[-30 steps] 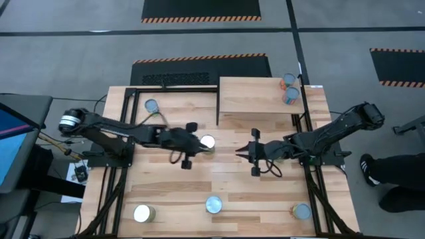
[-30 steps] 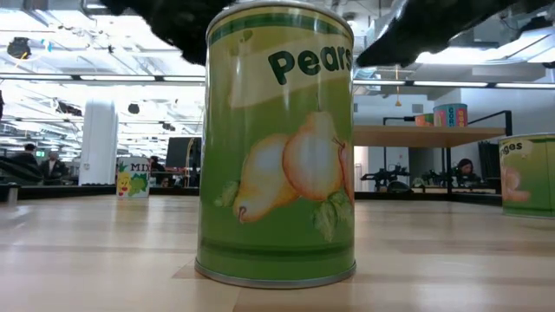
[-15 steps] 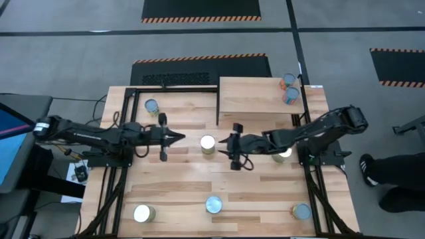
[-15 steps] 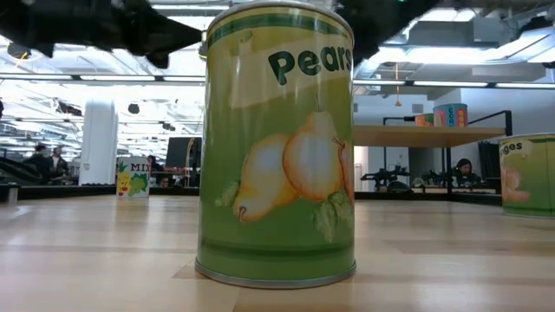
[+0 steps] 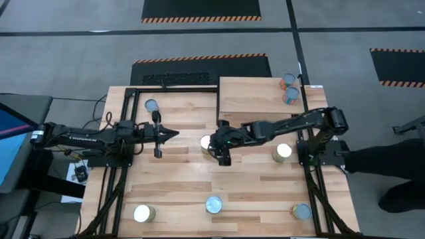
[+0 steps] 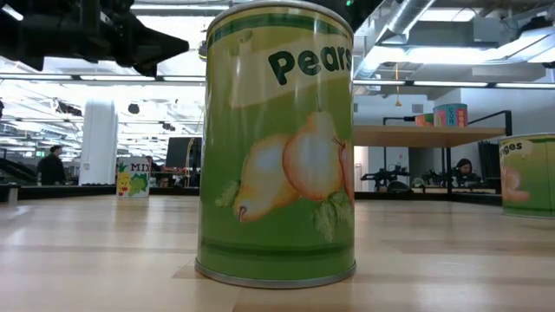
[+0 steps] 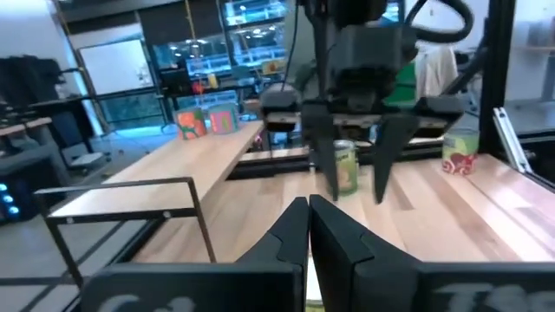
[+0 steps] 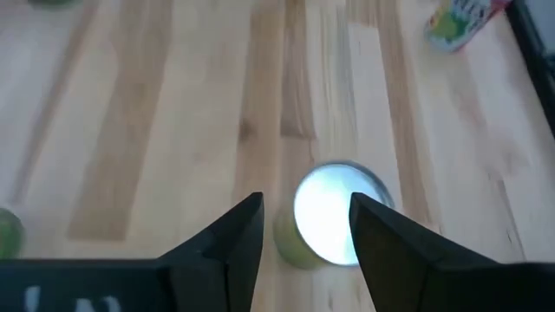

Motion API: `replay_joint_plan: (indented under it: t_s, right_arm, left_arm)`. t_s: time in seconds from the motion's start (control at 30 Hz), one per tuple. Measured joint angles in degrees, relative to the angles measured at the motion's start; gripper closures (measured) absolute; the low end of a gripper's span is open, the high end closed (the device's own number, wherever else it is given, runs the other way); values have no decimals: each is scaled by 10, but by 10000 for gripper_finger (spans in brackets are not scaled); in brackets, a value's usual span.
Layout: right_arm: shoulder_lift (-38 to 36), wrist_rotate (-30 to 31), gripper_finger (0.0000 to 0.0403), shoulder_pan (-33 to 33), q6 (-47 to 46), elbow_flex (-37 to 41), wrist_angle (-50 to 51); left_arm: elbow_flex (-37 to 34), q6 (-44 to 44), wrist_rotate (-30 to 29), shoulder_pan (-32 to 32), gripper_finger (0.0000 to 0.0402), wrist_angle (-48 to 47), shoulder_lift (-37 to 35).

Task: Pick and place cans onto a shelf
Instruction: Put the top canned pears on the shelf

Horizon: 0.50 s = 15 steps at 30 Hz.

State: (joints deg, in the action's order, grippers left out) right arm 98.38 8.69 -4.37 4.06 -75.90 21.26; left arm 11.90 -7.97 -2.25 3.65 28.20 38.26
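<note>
A green can [image 5: 206,142] with a silver lid [image 8: 334,221] stands upright on its base at the table's middle. My right gripper [image 5: 216,142] is open over it from the right, a finger [image 7: 325,169] on either side of the can [image 7: 345,165], touching nothing. My left gripper [image 5: 170,134] is shut and empty, to the can's left, pointing at it. The shelf [image 5: 255,99] stands at the far right with two cans [image 5: 289,89] on its right end.
Other cans stand on the table: far left [image 5: 151,105], right [image 5: 283,152], and three along the near edge [image 5: 141,213], [image 5: 213,204], [image 5: 301,211]. In the low view, the near pears can [image 6: 277,147] fills the middle. Black frame rails [image 5: 113,186] flank the table.
My left gripper has drawn back from the middle can toward the table's left edge and shut. My right gripper has gone left toward that can, opened, and now stands over it. The can has stayed upright in place.
</note>
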Motion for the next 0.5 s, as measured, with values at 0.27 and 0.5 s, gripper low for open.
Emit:
replay_joint_plan:
  t_s: [0.27,0.5]
  right_arm:
    - [32,0,223,4,36,-18,5]
    - [37,-1,223,7,40,-16,27]
  left_arm:
    - [0,6,5,20,398,-19,3]
    - [1,11,5,21,398,-18,3]
